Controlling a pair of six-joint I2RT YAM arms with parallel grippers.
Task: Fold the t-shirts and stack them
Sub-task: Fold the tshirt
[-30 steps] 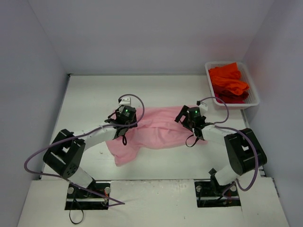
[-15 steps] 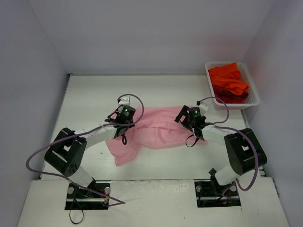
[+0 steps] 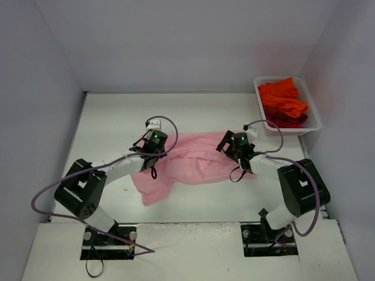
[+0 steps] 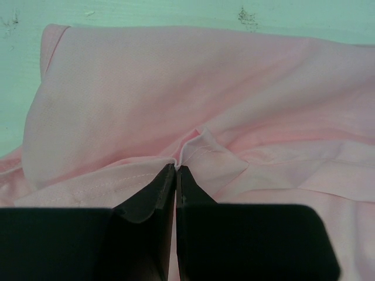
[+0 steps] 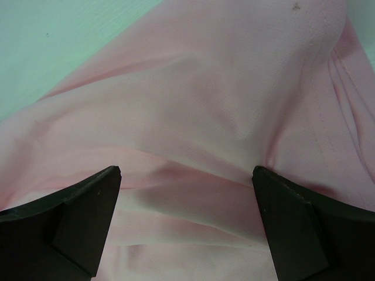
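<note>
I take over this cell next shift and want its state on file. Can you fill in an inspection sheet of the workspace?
Surface: white table, a few small dark specks.
Job's things: pink t-shirt rumpled mid-table, unfolded; orange-red t-shirts heaped in the white basket at the far right corner.
Clutter: nothing seen.
Grippers: left gripper shut on a pink fold; right gripper open over the pink cloth.
Cables: purple cables loop free beside both arms.
Surroundings: plain pale walls on three sides.
</note>
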